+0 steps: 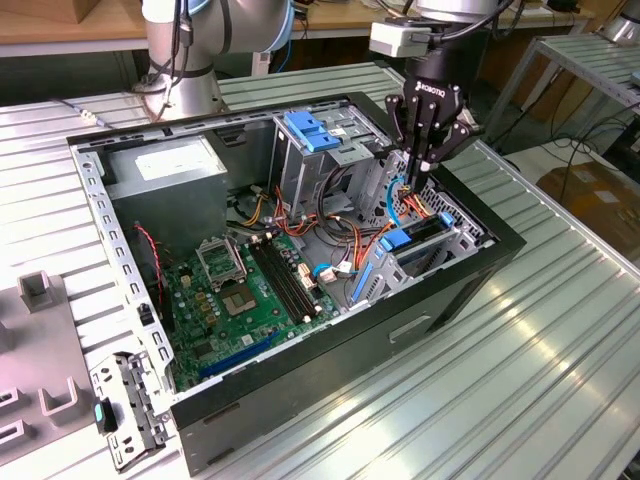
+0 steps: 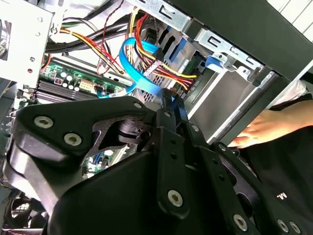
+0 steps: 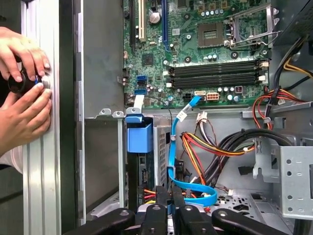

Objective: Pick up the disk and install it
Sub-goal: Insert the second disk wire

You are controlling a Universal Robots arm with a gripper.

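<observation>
Exterior view: the arm points straight down, its tool [image 1: 425, 160] lowered inside the open computer case [image 1: 130, 270] on the desk [image 1: 520, 380], beside the case's far wall, over cables.

Second wrist view: tool fingers [image 2: 172, 105] pressed together above a blue cable [image 2: 134, 73].

First wrist view: two hands [image 3: 22, 93] hold a small black object beside the case; whether the disk sits in the blue-tabbed bay [image 3: 139, 137] cannot be told.

Bright even light; nearby jaws slightly blurred.

green motherboard [image 1: 240, 290], blue cable [image 3: 172, 161], black hand [image 1: 425, 165], grey table [image 1: 560, 330].
</observation>
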